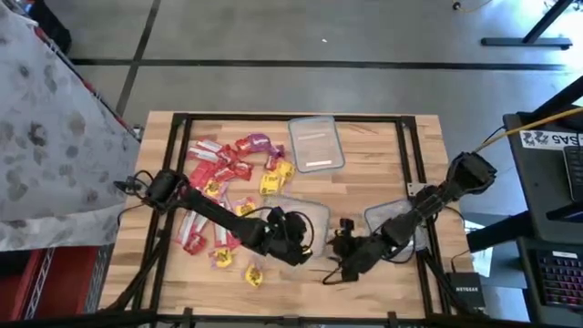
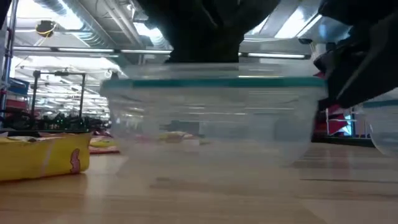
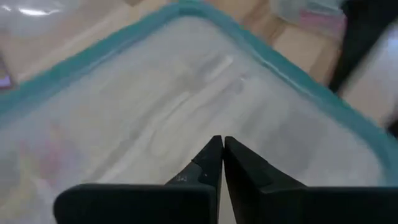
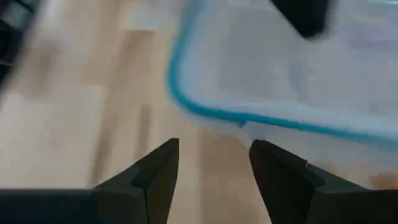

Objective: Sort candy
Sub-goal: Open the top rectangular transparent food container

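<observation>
The candy [image 1: 228, 178], red, yellow and purple packets, lies spread over the table's left half; one yellow packet [image 2: 43, 158] shows in the low view. A clear tub [image 2: 211, 118] with a teal-rimmed lid [image 3: 186, 93] stands on the table near its front middle [image 1: 305, 214]. My left gripper [image 3: 222, 146] is shut above that lid [image 1: 296, 241]. My right gripper [image 4: 214, 155] stands open just right of the tub [image 1: 339, 244], level with the tub's teal-rimmed corner [image 4: 186, 99], with nothing between its fingers. My left gripper comes from above with its shut fingers pointing down at the lid's flat top [image 3: 214, 127], well inside the teal rim. In the low view its dark body [image 2: 205, 37] meets the lid's top. The tub stands flat on the table.
A second clear container or lid [image 1: 316, 144] lies at the far middle. Another clear tub [image 1: 393, 217] sits under my right arm. A black frame [image 1: 273, 117] runs around the tabletop. A yellow packet [image 1: 253, 273] lies near the front edge.
</observation>
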Motion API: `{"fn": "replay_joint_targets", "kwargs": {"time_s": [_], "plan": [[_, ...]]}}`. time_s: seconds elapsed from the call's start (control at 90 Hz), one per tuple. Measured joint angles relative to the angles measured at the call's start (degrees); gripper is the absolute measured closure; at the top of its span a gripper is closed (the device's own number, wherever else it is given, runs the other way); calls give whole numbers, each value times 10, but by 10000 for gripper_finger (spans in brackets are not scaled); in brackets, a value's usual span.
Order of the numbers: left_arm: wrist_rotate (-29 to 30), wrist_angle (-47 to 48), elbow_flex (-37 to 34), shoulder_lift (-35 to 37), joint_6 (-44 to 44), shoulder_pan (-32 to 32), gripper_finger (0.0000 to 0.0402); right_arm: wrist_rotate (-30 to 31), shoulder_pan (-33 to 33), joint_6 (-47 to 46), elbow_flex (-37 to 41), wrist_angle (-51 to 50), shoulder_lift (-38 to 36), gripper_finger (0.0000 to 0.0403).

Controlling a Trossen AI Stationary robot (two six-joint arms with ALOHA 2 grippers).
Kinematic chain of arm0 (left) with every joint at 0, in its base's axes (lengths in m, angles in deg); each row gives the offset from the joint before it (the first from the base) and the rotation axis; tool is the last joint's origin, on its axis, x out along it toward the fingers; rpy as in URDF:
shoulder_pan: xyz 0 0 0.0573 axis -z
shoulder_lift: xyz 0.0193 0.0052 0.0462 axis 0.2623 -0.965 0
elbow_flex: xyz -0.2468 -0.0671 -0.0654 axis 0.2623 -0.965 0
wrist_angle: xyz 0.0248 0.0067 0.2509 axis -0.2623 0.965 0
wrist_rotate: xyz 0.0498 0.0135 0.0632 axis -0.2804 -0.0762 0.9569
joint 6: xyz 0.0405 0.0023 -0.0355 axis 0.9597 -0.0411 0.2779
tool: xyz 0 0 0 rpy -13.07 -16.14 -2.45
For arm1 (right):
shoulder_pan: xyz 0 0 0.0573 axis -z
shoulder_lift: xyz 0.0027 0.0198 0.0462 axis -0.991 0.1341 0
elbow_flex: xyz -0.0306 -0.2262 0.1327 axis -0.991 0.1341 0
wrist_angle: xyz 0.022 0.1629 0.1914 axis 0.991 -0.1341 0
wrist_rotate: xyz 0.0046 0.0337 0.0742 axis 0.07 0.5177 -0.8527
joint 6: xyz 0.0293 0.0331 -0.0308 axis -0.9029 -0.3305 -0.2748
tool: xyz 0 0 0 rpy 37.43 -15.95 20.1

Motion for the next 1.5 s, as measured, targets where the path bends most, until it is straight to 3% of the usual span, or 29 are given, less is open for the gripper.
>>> {"fn": "replay_joint_targets", "kwargs": {"time_s": [0.211,0.356,0.511,0.611,0.711,0.889,1.056,1.256,1.5], "plan": [[-6,-21,0,-2,13,1,402,-48,-16,95,-2,135,25,219],[-16,-19,0,-2,20,9,402,-61,-26,106,-2,90,-5,219],[-24,-22,0,-1,20,24,402,89,-33,58,-2,-66,-71,219],[-27,-23,0,-1,20,32,402,199,-22,-36,-2,-183,-109,222],[-26,-23,0,-1,19,35,402,244,15,-115,-2,-278,-123,233],[-24,-24,0,-1,18,38,402,156,77,-118,-2,-284,-103,251],[-27,-18,0,-1,18,36,402,97,81,-56,-1,-226,-75,256],[-35,-12,1,1,9,36,402,51,29,4,-1,-194,-80,256],[-13,-9,1,-1,2,31,402,36,-55,-32,-2,-201,-112,256]]}}
